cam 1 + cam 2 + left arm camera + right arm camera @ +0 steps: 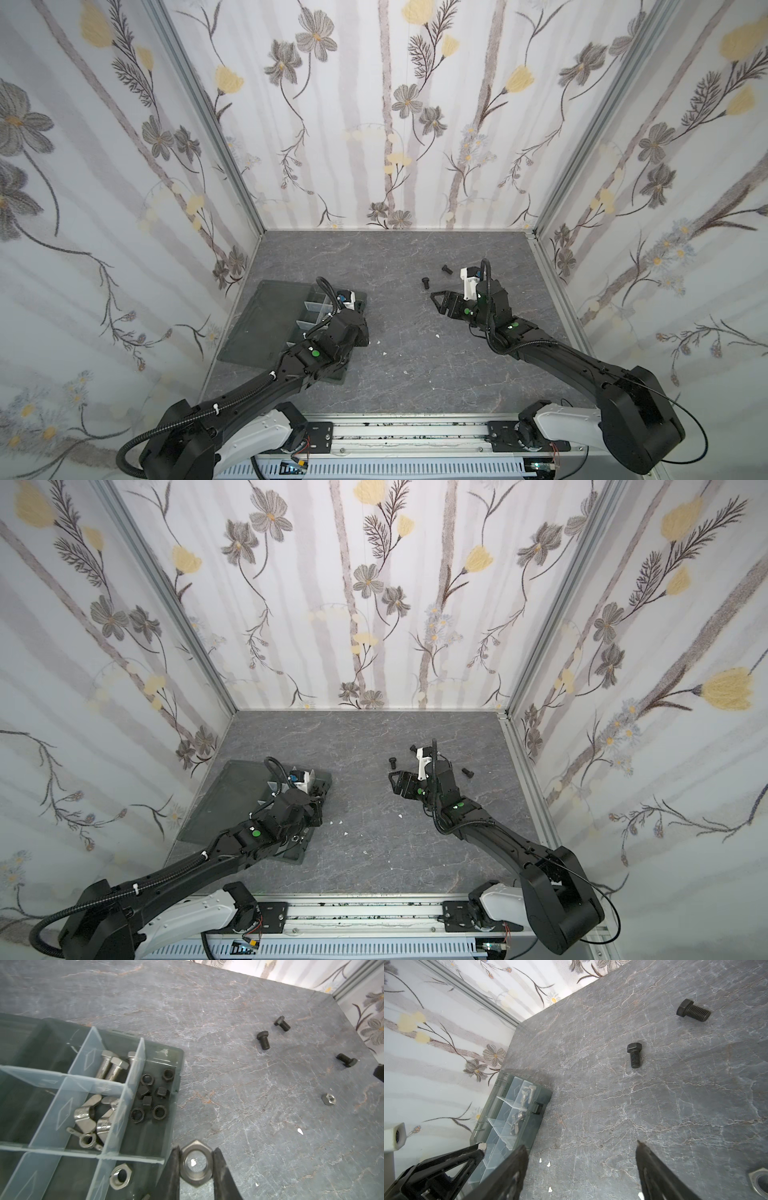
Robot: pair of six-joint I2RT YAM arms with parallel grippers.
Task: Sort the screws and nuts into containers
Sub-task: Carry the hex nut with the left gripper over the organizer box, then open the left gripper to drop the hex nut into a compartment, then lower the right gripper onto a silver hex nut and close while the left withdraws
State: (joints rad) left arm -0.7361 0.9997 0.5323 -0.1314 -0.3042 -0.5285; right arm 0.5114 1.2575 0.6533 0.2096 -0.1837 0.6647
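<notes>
**Entry: screw and nut sorting, part done**

- **Tray** (178,1057): stands at the left of the table (228,1076). The left wrist view shows four filled compartments:
  - silver screws (112,1068)
  - black nuts (150,1093)
  - wing nuts (93,1120)
  - one stored silver nut (120,1176)
- **Left gripper** (196,1148): clamped on the flats of the held silver nut (196,1178). The nut hangs just outside the tray wall, beside the compartment with the stored silver nut. It is well above the table.
- **Right gripper** (582,1145): jaws wide apart with nothing between them. It is over bare table, near the loose black screws.
- **Loose stock on the table:** three black screws (264,1040) and one small silver nut (328,1099). All lie well apart from the tray, on the right arm's side.
- **Step in hand (judged):** delivery of the held silver nut to its matching compartment.
- **Next move, left arm (judged):**
  - A short shift across the tray wall, until the nut is over the stored silver nut.
  - The jaws then part.
  - The thin dividers and the neighbouring black nuts leave little margin for a stray drop.
- **Next move, right arm (judged):**
  - A descent onto the nearest black screw, with the jaws set across its shank.
  - No compartment shows black screws, so an empty one is called for.
</notes>
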